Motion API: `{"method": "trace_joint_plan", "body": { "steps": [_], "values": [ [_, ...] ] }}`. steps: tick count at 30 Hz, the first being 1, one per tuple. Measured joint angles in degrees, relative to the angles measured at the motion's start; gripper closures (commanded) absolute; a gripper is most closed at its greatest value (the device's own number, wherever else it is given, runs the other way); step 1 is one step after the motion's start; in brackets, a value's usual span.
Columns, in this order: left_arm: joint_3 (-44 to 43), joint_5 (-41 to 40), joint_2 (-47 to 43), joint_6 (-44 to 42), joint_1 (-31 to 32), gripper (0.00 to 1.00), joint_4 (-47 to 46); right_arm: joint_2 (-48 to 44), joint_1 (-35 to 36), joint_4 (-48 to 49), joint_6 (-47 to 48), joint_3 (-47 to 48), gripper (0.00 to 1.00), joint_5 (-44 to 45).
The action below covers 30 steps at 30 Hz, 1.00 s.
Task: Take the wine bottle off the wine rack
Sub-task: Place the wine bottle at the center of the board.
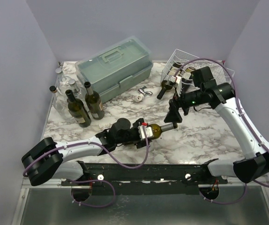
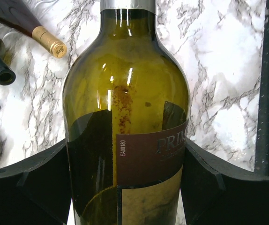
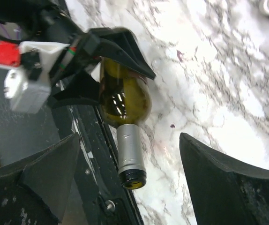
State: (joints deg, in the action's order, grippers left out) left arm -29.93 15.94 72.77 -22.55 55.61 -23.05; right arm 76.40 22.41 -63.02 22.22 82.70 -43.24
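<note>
My left gripper (image 1: 146,132) is shut on the body of an olive-green wine bottle (image 1: 159,129) with a silver foil neck, held lying across the table's near middle. In the left wrist view the bottle (image 2: 125,108) fills the frame between both black fingers (image 2: 26,187). My right gripper (image 1: 175,112) is open just beyond the bottle's mouth. In the right wrist view the silver neck (image 3: 130,152) points into the gap between its spread fingers (image 3: 228,183) without touching them. The white wire wine rack (image 1: 217,67) stands at the back right with other bottles lying in it.
A pale green toolbox (image 1: 113,68) sits at the back centre. Two dark bottles (image 1: 78,108) stand at the left beside clear glass bottles (image 1: 62,86). A dark bottle (image 1: 165,89) pokes from the rack's front. Small white and metal bits (image 1: 141,94) lie mid-table.
</note>
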Motion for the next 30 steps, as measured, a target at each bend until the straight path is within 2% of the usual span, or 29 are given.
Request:
{"method": "trace_joint_plan", "body": {
  "steps": [6, 10, 12, 17, 25, 30],
  "values": [
    [1.38, -0.66, -1.57, 7.1, 0.13, 1.0, -2.64, -1.62, 0.0, -0.11, 7.08, 2.99, 0.09, -8.79],
    [1.92, -1.99, -2.25, 11.41, 0.66, 1.0, -4.63, -1.68, 0.0, -0.52, 13.75, 3.04, 0.04, -14.93],
    [2.71, -2.69, -2.99, 13.6, 1.14, 1.0, -6.16, -2.47, 0.0, 0.48, 16.17, 1.66, 0.01, -17.0],
    [5.16, -4.11, -4.52, 17.09, 2.34, 1.0, -9.75, -7.15, 0.0, 5.46, 21.38, -3.43, 0.01, -20.96],
    [10.34, -6.78, -6.99, 21.55, 3.5, 1.0, -15.15, -8.35, 0.0, 9.77, 24.3, -3.91, 0.01, -24.33],
    [12.81, -7.87, -9.25, 23.23, 4.15, 1.0, -18.43, -8.63, 0.0, 12.13, 22.14, -7.56, 0.01, -24.7]
  ]
}}
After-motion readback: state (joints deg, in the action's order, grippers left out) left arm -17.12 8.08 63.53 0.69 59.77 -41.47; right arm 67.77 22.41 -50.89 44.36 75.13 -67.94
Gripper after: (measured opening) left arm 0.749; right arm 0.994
